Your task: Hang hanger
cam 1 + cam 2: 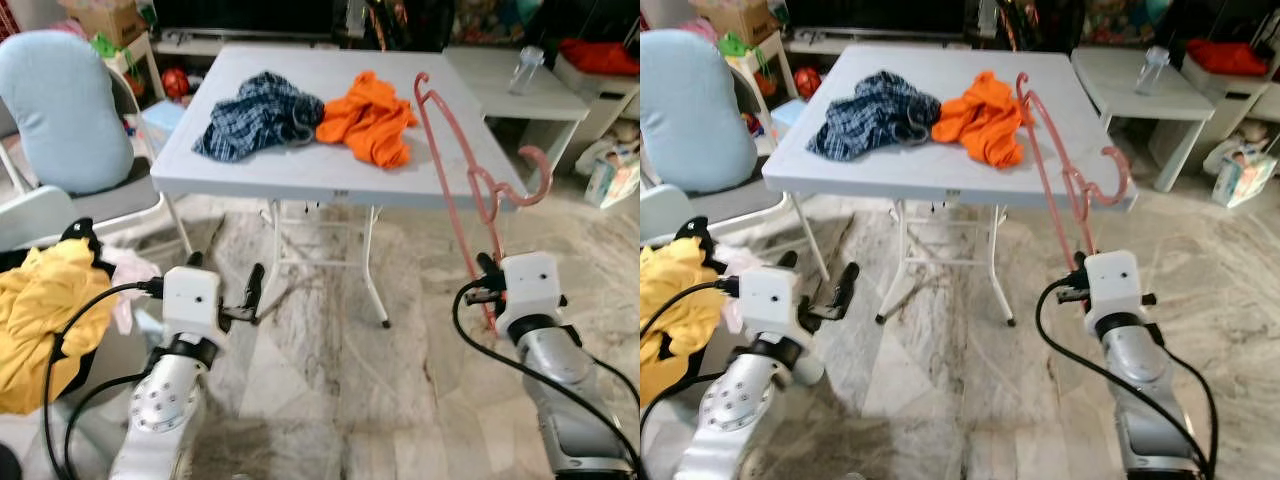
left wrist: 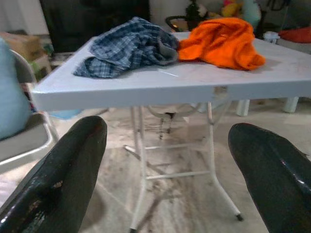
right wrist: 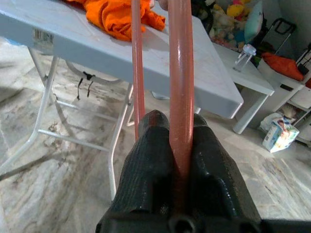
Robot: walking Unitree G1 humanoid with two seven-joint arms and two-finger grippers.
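On the right, near side: the right gripper is clamped on the pink hanger, its fingers pinching one thin bar from both sides.
Hanger position: it rises from the gripper and leans left and far, so one shoulder end sits above the right part of the table, close to the orange garment.
Left gripper: the left gripper hovers low in front of the table's near edge, fingers apart and holding nothing.
Table load: a blue plaid garment lies crumpled left of the orange one, the two just touching.
Surroundings: a chair stands at far left, with yellow cloth near the left arm.
Step in hand, as I judge it: carrying the hanger to a rail or hook; none can be made out.
Doing it well: keep the clamp firm, since a single thin bar may pivot between the fingers.
Clearance: lift the hanger clear of the table edge and garments before turning.
Risk: the long hanger could snag the orange cloth.
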